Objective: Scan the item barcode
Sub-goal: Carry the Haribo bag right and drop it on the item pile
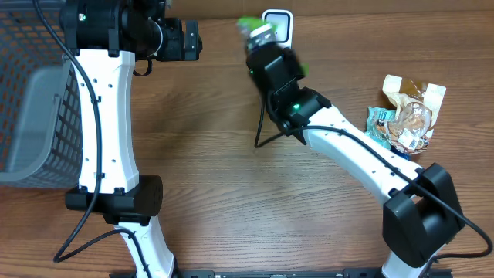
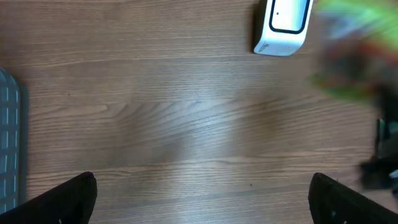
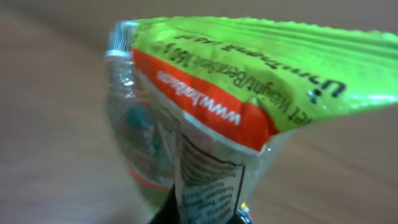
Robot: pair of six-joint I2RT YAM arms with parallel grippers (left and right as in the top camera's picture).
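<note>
- The right gripper (image 1: 262, 40) is clenched on a green packet (image 3: 249, 68), held above the counter (image 1: 208, 139) just beside the white scanner (image 1: 278, 19).
- The packet's orange band and print face the right wrist camera.
- The left gripper (image 2: 202, 199) is spread wide, empty, over bare wood.
- A grey basket (image 1: 38, 100) sits far left; snack bags (image 1: 409, 116) lie right.

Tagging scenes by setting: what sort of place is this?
Probably a mock checkout on a lab bench: a white barcode scanner on the wooden table, a grey mesh basket at the left, and snack packets, a green packet held near the scanner.
</note>
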